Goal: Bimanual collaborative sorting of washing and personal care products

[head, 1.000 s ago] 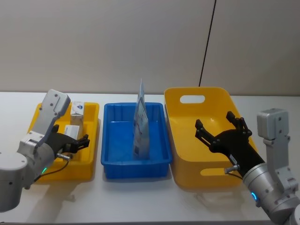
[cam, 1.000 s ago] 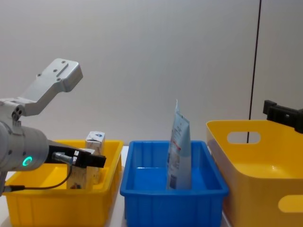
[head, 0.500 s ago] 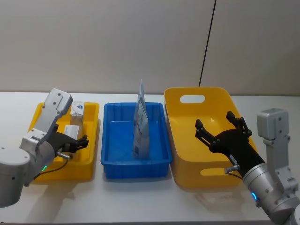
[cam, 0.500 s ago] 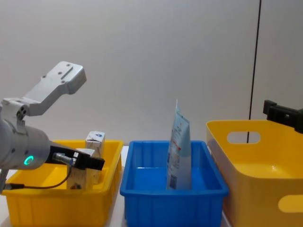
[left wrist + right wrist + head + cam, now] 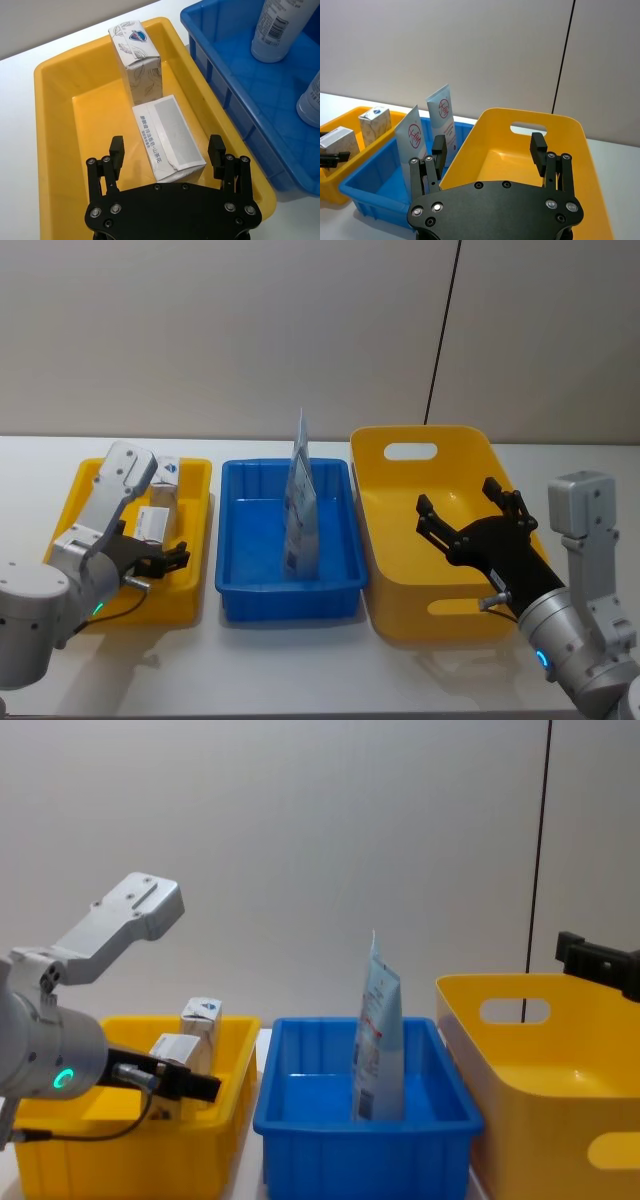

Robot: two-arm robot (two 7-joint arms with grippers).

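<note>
Landmark: blue bin (image 5: 290, 595), middle of the white table (image 5: 300, 670); every place below is given from it.
Small yellow bin (image 5: 140, 610): just left of the blue bin, walls nearly touching.
Large yellow bin (image 5: 410, 615): just right of the blue bin, with a handle slot in its far wall.
Tubes (image 5: 298, 500): inside the blue bin, standing cap-down with crimped ends up. The right wrist view separates two of them, one (image 5: 412, 145) nearer that camera and one (image 5: 441, 117) behind it.
Upright carton (image 5: 140, 65): left of the blue bin, at the far end of the small yellow bin, standing on its base.
Second carton (image 5: 167, 137): left of the blue bin, in the same small bin, nearer the robot than the upright carton and touching it. It lies with its pale face up (one end looks raised in the chest view).
Left gripper (image 5: 167, 145): left of the blue bin, over the small yellow bin. Jaws spread, one finger either side of the second carton, with a gap showing on both sides.
Right gripper (image 5: 465, 508): right of the blue bin, over the large yellow bin. Jaws spread wide, nothing between them.
</note>
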